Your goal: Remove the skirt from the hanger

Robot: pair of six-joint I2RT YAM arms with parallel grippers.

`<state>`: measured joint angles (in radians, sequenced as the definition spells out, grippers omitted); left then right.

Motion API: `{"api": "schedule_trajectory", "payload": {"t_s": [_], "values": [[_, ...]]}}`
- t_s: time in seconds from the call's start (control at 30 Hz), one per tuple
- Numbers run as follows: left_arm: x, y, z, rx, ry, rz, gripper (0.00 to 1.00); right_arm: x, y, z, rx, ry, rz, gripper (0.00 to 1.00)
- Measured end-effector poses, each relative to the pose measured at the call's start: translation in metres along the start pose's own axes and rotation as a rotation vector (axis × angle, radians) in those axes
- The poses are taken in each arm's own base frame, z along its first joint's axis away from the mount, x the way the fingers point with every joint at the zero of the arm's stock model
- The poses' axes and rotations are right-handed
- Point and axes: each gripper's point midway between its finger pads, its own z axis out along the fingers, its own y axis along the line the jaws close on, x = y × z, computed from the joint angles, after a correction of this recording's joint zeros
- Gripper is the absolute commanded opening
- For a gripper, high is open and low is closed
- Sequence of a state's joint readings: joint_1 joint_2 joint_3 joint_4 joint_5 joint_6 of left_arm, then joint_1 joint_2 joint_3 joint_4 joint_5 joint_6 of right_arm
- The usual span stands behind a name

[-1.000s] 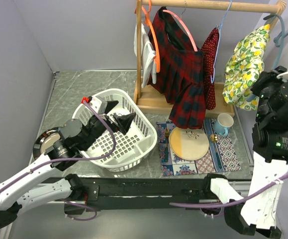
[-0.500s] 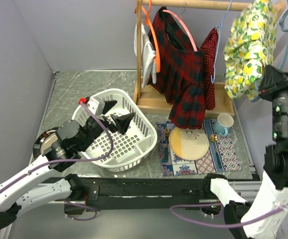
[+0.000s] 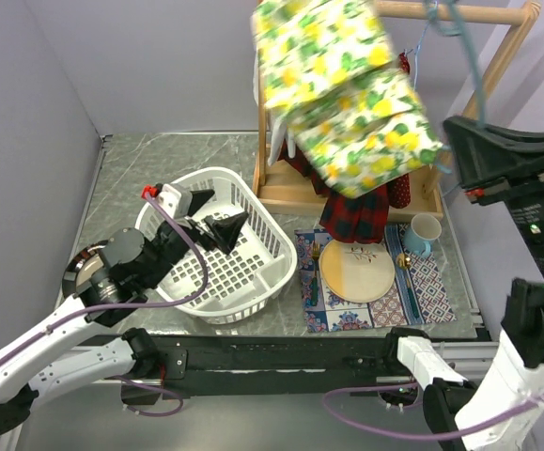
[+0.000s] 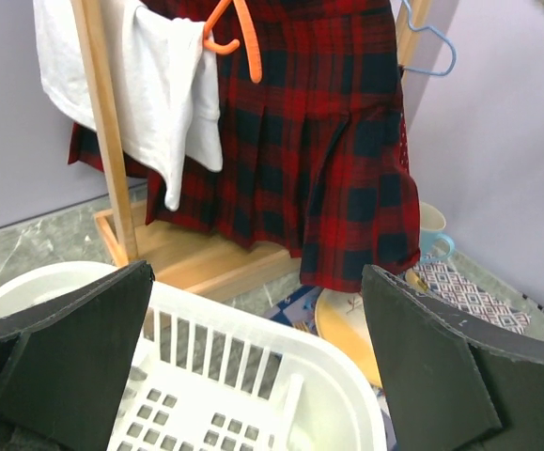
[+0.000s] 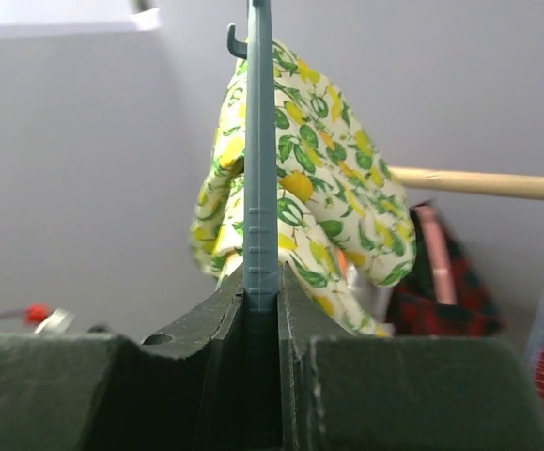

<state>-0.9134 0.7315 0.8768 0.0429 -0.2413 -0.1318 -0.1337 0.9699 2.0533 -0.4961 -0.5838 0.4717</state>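
The skirt (image 4: pixel 318 160) is hanging on the wooden rack with its long axis vertical: waist up, hem down, pleats running straight down, the hem ending near the rack's wooden base (image 4: pixel 206 263). From above, only its lower part is showing, beneath a lemon-print garment (image 3: pixel 347 94) that is covering the rest. A pale pink strip against the plaid in the right wrist view appears to be the hanger (image 5: pixel 433 252); its hook is not showing.

The left arm is reaching in low from the near left, its wrist over the white laundry basket (image 3: pixel 243 308). The left gripper (image 3: pixel 221 210) is pointing toward the rack with its jaws spread wide, holding nothing, well short of the skirt.

The right arm is standing raised high at the right edge. The right gripper (image 5: pixel 262 291) is pinching a grey-blue hanger (image 5: pixel 259 141), which is standing upright between its fingers and carrying the lemon-print garment in front of the rail (image 5: pixel 478 183).
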Motion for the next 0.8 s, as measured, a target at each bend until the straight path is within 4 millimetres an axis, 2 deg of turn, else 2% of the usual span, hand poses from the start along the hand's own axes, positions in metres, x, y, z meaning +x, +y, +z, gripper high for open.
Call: {"api": "schedule_trajectory", "payload": {"t_s": [0.07, 0.13, 0.23, 0.33, 0.43, 0.47, 0.53, 0.6, 0.73, 0.8], "values": [[-0.005, 0.000, -0.005, -0.001, 0.013, 0.000, 0.99, 0.015, 0.009, 0.005, -0.097, 0.039, 0.057, 0.00], [-0.020, 0.000, -0.010, 0.000, 0.005, -0.007, 0.99, 0.038, 0.013, 0.009, -0.191, 0.091, 0.130, 0.00], [-0.055, -0.001, -0.024, 0.007, -0.050, -0.028, 0.99, 0.075, 0.013, 0.008, -0.262, 0.188, 0.237, 0.00], [-0.089, -0.001, -0.044, 0.014, -0.094, -0.055, 0.99, 0.098, 0.018, 0.004, -0.310, 0.245, 0.302, 0.00], [-0.125, 0.001, -0.062, 0.008, -0.141, -0.101, 0.99, 0.127, 0.033, -0.001, -0.385, 0.325, 0.367, 0.00], [-0.131, 0.002, -0.067, 0.007, -0.154, -0.113, 0.99, 0.137, 0.040, -0.003, -0.415, 0.355, 0.385, 0.00], [-0.133, 0.004, -0.076, 0.007, -0.165, -0.137, 0.99, 0.160, 0.053, -0.007, -0.458, 0.415, 0.415, 0.00], [-0.126, 0.004, -0.080, 0.011, -0.152, -0.152, 0.99, 0.180, 0.064, -0.011, -0.494, 0.465, 0.431, 0.00], [-0.098, 0.000, -0.073, 0.018, -0.053, -0.157, 0.99, 0.215, 0.077, -0.017, -0.513, 0.533, 0.448, 0.00], [-0.083, -0.001, -0.067, 0.012, 0.005, -0.155, 0.99, 0.233, 0.074, -0.016, -0.479, 0.562, 0.458, 0.00]]}}
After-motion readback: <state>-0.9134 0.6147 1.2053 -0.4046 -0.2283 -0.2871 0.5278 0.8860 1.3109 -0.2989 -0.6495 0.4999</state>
